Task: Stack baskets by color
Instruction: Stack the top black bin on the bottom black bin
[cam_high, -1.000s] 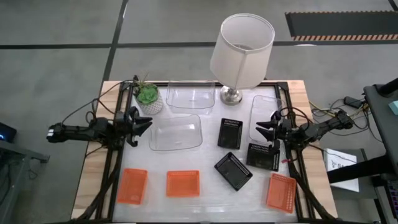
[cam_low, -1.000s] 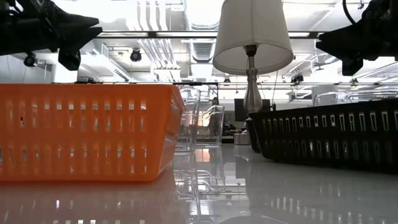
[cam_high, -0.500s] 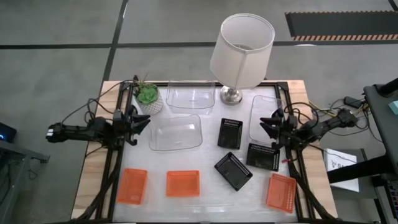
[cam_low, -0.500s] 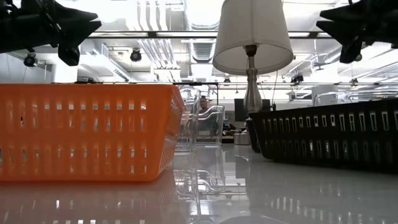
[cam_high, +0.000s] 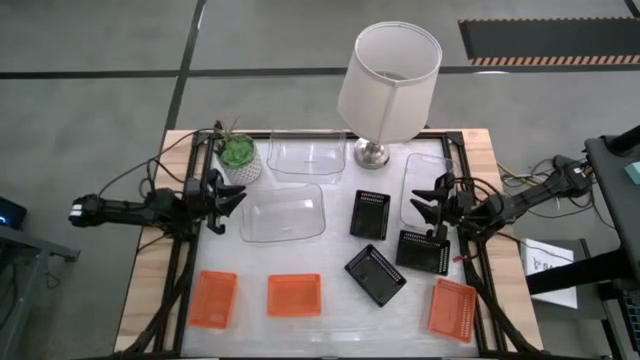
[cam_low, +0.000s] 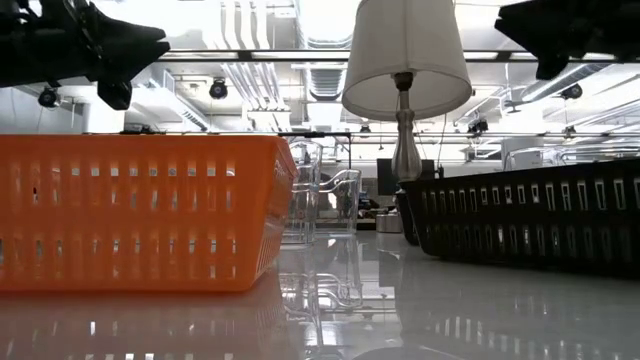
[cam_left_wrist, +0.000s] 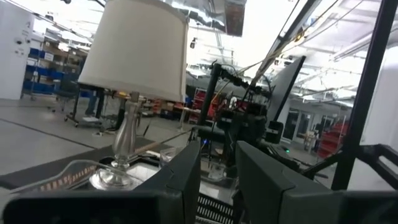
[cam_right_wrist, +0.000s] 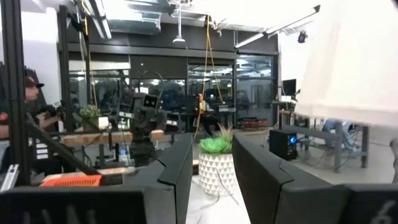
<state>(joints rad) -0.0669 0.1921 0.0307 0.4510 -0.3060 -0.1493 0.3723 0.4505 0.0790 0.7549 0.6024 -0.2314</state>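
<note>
Three orange mesh baskets (cam_high: 213, 299), (cam_high: 294, 295), (cam_high: 452, 309) lie flat along the near edge. Three black mesh baskets (cam_high: 369, 214), (cam_high: 375, 274), (cam_high: 422, 250) rest at centre right. Three clear baskets (cam_high: 307, 155), (cam_high: 283, 212), (cam_high: 425, 180) lie farther back. My left gripper (cam_high: 232, 197) hovers at the table's left side, beside the middle clear basket, open with nothing between its fingers (cam_left_wrist: 186, 180). My right gripper (cam_high: 425, 203) hovers at the right side, over the right clear basket, open and holding nothing (cam_right_wrist: 211, 149). Both point inward, raised above the table (cam_low: 140, 60), (cam_low: 530, 40).
A white lamp (cam_high: 388, 82) stands at the far middle, its shade overhanging the clear baskets. A potted green plant (cam_high: 238, 158) sits at the far left, close to my left gripper. Black frame rails (cam_high: 180, 270) run along both table sides.
My right gripper has risen, tipped its fingers upward and rolled about its own axis; in the low view it has climbed to the picture's top. Its finger gap is unchanged. My left gripper and all the baskets have kept still.
</note>
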